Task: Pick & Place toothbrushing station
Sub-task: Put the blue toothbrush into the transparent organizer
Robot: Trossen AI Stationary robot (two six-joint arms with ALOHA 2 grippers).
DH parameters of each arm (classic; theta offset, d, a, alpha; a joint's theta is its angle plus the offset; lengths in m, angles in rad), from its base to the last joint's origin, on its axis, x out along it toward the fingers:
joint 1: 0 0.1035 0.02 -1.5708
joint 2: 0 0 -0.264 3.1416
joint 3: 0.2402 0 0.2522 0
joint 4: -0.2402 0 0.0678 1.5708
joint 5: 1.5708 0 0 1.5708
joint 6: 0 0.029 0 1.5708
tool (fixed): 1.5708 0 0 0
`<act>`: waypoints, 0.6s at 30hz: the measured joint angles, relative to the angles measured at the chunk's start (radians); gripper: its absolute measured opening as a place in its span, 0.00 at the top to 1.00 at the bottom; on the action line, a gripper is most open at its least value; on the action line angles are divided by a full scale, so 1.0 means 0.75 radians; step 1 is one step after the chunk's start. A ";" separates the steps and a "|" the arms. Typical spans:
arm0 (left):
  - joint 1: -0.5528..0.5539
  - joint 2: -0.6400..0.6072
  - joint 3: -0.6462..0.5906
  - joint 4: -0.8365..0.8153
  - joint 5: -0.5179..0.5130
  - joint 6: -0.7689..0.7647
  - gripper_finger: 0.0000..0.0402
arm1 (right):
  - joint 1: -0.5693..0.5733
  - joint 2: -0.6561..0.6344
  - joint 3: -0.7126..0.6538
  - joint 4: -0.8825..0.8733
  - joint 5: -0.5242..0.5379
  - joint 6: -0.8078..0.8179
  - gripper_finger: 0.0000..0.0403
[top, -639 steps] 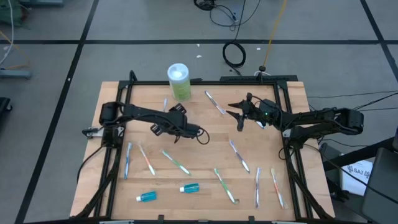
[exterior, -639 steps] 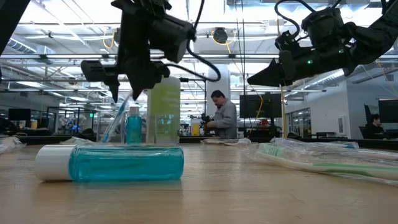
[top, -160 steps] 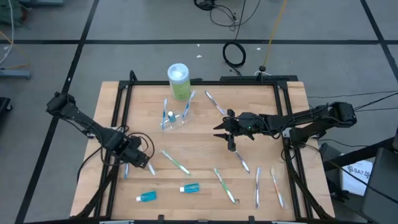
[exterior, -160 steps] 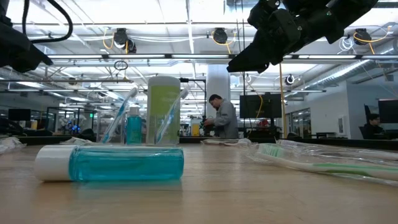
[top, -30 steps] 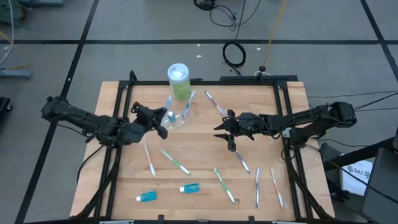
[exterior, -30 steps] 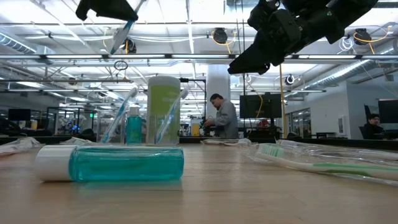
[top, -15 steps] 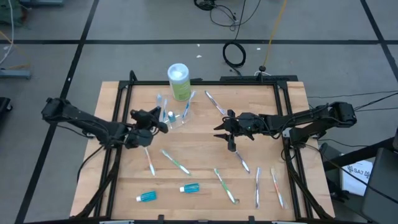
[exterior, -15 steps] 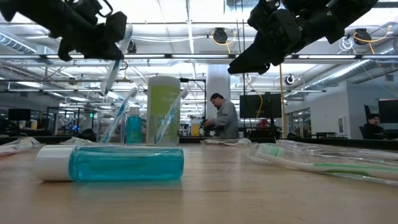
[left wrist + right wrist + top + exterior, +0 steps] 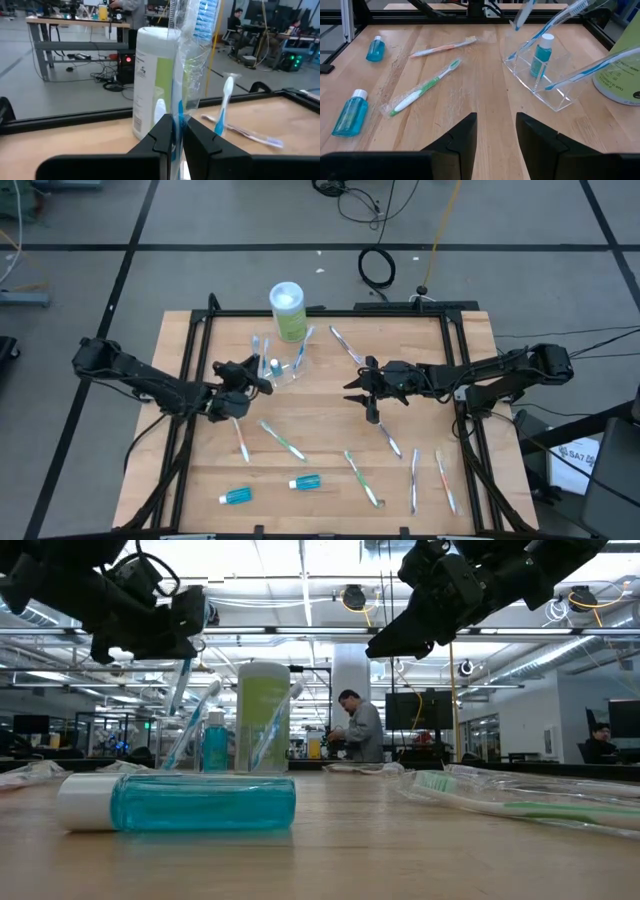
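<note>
A clear plastic holder [image 9: 287,370] stands near the far edge beside a tall green-and-white bottle [image 9: 287,310]. In it are a small blue tube [image 9: 541,52] and leaning toothbrushes [image 9: 590,69]. My left gripper [image 9: 256,377] hovers just left of the holder, shut on a wrapped blue toothbrush [image 9: 192,60]. My right gripper [image 9: 364,392] hangs open over the table's middle with nothing between its fingers [image 9: 462,135]. More toothbrushes [image 9: 283,442] and two blue tubes [image 9: 305,481] lie flat on the table. My left gripper pinches the wrapped toothbrush's handle [image 9: 178,117] between its two fingers. The fingers come roughly level from the table's left and lie across the brush. The brush stands nearly upright, its blue bristle head [image 9: 202,15] above the fingers, lifted clear of the table.
Loose toothbrushes lie at the near right [image 9: 414,478], near middle [image 9: 362,478] and far middle [image 9: 347,345]. Another blue tube [image 9: 236,496] lies near the front edge. A black frame [image 9: 185,410] borders the wooden table. People stand in the room beyond.
My left gripper has lifted the toothbrush and brought it beside the holder. The brush has tipped from slanting to nearly upright and stays clear of the table.
</note>
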 joint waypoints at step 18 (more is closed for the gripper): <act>0.018 0.202 0.000 0.003 0.088 -0.293 0.92 | 0.000 0.001 0.000 0.000 0.000 -0.005 0.68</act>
